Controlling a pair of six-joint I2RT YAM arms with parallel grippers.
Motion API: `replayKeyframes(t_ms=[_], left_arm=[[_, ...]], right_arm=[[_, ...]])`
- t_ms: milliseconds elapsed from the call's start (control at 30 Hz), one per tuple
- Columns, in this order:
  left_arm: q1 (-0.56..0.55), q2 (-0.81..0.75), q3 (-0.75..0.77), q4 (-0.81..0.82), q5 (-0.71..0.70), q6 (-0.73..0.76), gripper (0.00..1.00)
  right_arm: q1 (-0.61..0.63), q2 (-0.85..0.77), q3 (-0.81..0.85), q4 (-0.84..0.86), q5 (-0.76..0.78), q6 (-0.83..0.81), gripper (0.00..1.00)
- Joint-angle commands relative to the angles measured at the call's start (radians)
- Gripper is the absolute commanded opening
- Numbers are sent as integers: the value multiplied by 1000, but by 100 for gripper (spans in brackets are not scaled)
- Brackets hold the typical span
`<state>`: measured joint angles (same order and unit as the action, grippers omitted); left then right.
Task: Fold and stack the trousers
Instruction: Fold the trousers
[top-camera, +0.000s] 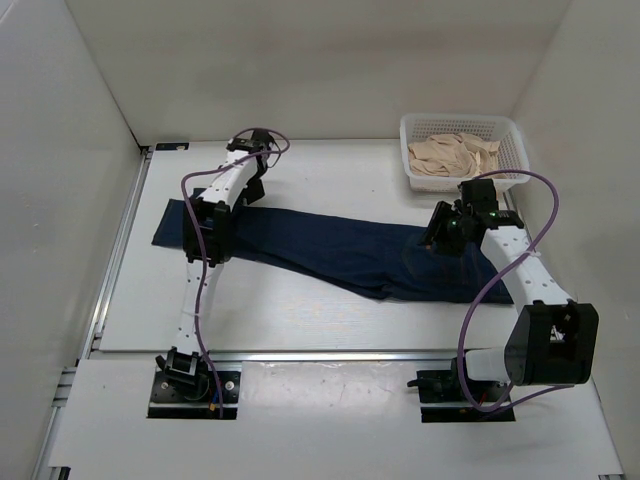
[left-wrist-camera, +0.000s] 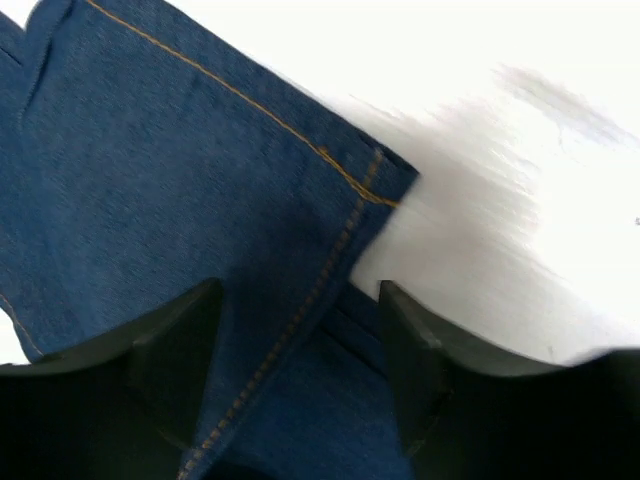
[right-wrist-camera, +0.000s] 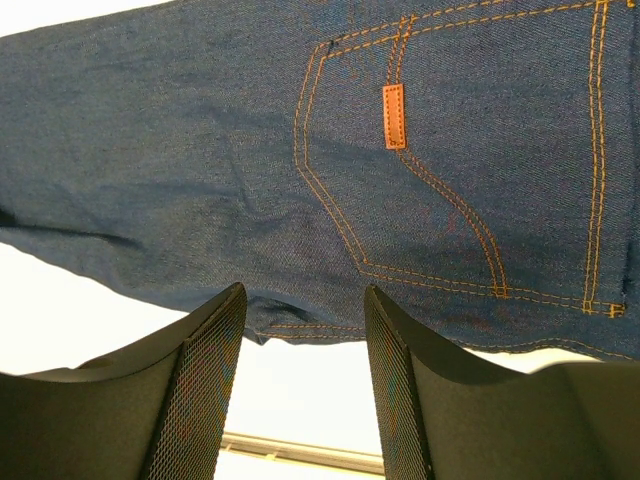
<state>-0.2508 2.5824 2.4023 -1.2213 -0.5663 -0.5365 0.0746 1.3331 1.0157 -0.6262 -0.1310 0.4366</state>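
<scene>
Starting at the left, we see the trousers lying flat on the white table. They run slantwise from the far left to the nearer right, with the leg ends at the left and the seat at the right. Our left gripper hangs over the far edge of the leg end, its claw released. In its wrist view the two dark fingers stand apart above the stitched hem corner, with nothing pinched between them. Further right, our right gripper sits over the seat end, also released. Its mesh-faced fingers are spread above the denim's near edge, just below a back pocket bearing a small orange tab. At the far right a white basket holds crumpled beige cloth, apart from the trousers.
</scene>
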Motion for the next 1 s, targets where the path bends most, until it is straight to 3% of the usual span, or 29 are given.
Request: replayKeyframes(t_ms=[0,67,100,133,167,200,333,500,667,700,733,767,800,833,900,967], left_arm=[[22,2,46,-1,31,30,70],[33,2,46,9,60,47,60],[45,2,55,23,97,70,48],[45,-8,64,37,127,79,27],[63,-19,64,46,170,89,15],[89,-19,64,55,213,89,10],[139,-96,74,97,353,116,10],[139,-208,121,118,374,142,10],[139,-217,121,105,315,142,10],[139,-206,121,105,306,142,13],[128,-194,121,92,295,151,23],[128,-170,121,80,286,152,64],[128,-156,121,80,273,152,85],[119,-139,121,80,264,152,94],[119,-76,139,56,264,142,96],[119,-50,139,55,264,133,88]], right_arm=[[5,5,-2,28,-16,-18,56],[5,5,-2,28,-16,-18,56],[5,5,-2,28,-16,-18,56],[5,5,-2,28,-16,-18,54],[5,5,-2,28,-16,-18,54],[5,5,-2,28,-16,-18,53],[5,5,-2,28,-16,-18,53],[5,-6,-2,19,-16,-9,52],[5,-6,-11,19,-16,-9,52],[5,-6,-11,19,-16,-9,52],[5,-6,-11,19,-16,-9,52],[5,-6,-20,19,-16,-9,52],[5,-6,-20,19,-16,-9,53],[5,-6,-20,19,-16,-9,55],[5,-6,-20,19,-16,-9,55],[5,-6,-20,19,-16,-9,55]])
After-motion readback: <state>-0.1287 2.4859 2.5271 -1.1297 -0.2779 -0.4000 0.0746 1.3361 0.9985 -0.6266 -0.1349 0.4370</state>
